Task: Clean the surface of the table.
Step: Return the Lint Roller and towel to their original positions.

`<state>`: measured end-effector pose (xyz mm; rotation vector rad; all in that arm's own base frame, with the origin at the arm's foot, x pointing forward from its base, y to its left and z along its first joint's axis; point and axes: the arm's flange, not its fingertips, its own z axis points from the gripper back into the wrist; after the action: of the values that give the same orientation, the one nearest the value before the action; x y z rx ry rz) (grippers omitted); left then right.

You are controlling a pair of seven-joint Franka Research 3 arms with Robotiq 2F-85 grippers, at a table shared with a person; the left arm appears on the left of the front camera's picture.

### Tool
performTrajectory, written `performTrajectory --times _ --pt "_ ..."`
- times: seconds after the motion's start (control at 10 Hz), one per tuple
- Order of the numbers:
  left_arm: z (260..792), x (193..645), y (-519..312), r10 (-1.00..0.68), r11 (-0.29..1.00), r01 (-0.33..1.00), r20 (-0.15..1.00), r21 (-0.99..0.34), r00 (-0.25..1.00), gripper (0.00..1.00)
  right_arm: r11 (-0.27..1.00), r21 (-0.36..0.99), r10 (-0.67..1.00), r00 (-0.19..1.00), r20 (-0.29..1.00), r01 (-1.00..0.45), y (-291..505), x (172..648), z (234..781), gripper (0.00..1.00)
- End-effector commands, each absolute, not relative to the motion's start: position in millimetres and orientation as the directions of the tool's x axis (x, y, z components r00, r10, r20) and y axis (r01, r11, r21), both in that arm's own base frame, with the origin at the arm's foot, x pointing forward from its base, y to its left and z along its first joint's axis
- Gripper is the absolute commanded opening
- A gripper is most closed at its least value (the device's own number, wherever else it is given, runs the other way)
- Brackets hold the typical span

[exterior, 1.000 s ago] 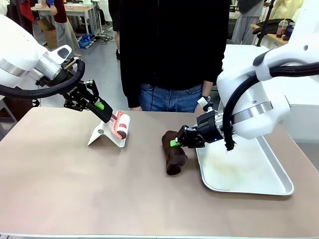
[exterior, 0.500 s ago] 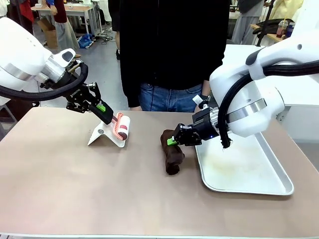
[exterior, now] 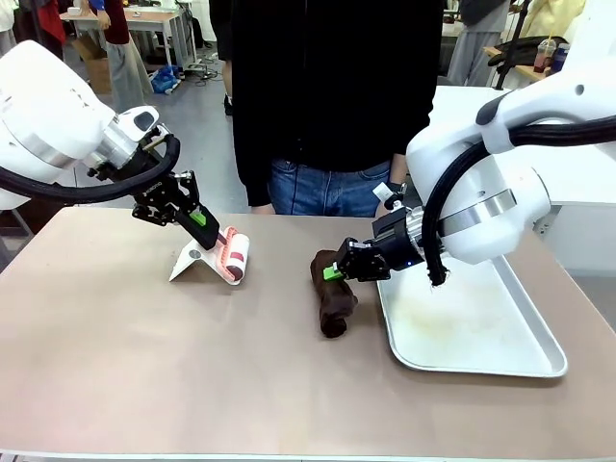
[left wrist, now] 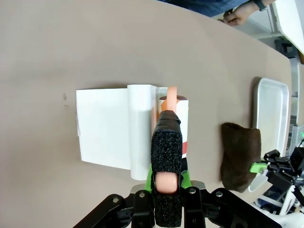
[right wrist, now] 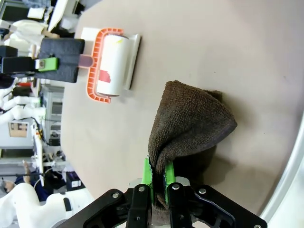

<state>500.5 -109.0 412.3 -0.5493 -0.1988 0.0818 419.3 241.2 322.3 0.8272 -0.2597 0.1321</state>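
Here the large rectangular table with the matte tan-brown top (exterior: 144, 366) spans the front view from edge to edge; its near corners are cut off by the frame.

Left gripper (exterior: 214, 234): clenched on the pinkish handle of a lint roller with an orange frame and white paper drum (exterior: 234, 256). The roller sits in or against a white angled plastic stand (exterior: 192, 260) on the table's far left part. In the left wrist view the black foam-covered fingers (left wrist: 166, 151) hide most of the handle and part of the drum; whether the drum touches the stand cannot be told there. The right wrist view shows the same roller (right wrist: 110, 64) from the side, with a red patch on the paper.

Right gripper (exterior: 336, 272): clamped on one end of a dark brown terry cloth (exterior: 333, 297). The cloth lies bunched on the table, just beside the left rim of a shallow silver metal tray (exterior: 539, 361). In the right wrist view the green pads (right wrist: 147, 176) pinch a fold of the cloth (right wrist: 190, 126); the gripped edge itself is hidden between them. The tray's far end is concealed behind the right arm.

A person in a black top and blue jeans (exterior: 327, 115) stands at the far edge; a hand (left wrist: 236, 17) is partly cut off in the left wrist view.
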Motion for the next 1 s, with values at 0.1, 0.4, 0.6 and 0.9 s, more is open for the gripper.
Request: performTrajectory --times 0.1,0.4,0.6,0.9 --pt "414.0 502.2 -111.1 0.155 0.865 -0.049 0.172 -0.5 0.973 0.22 0.66 0.715 0.035 0.96 0.279 -0.232 242.5 421.8 318.7 0.11" --pt "410.8 503.1 -111.4 0.16 0.865 -0.06 0.161 -0.497 0.974 0.22 0.664 0.71 0.039 0.96 0.278 -0.233 243.1 421.8 317.8 0.11" --pt "409.8 504.0 -111.7 0.168 0.868 -0.072 0.154 -0.492 0.974 0.65 0.664 0.713 0.039 0.963 0.266 -0.224 242.7 421.8 316.9 0.67" --pt "409.5 504.8 -110.6 0.172 0.868 -0.077 0.152 -0.491 0.973 1.0 0.662 0.718 0.039 0.966 0.255 -0.216 241.4 421.7 316.3 1.0"
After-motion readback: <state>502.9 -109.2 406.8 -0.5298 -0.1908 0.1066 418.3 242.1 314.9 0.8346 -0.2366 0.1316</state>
